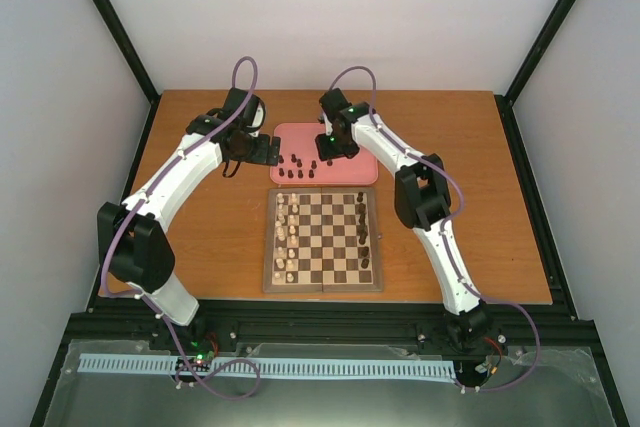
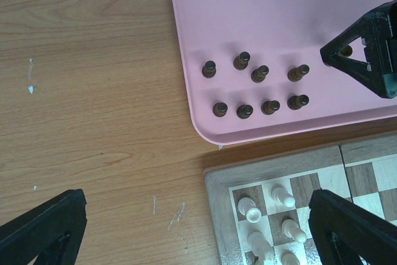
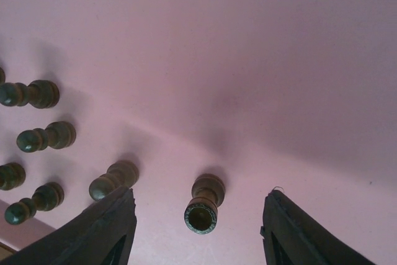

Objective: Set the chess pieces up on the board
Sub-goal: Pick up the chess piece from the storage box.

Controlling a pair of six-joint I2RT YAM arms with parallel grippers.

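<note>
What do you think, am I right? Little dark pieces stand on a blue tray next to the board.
No: the tray is pink, not blue; the left wrist view shows it. The little dark pieces do stand on it, next to the board.

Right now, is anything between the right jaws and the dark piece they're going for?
Nothing visible. The dark piece stands on the pink tray between the open jaws; its nearest neighbour is outside them.

The left arm (image 1: 170,182) bows from seven o'clock up to eleven, its left gripper (image 1: 266,152) spread wide, while the right arm (image 1: 425,197) arcs from five o'clock toward twelve, its right gripper (image 3: 198,218) pointing down with jaws partly parted.
</note>
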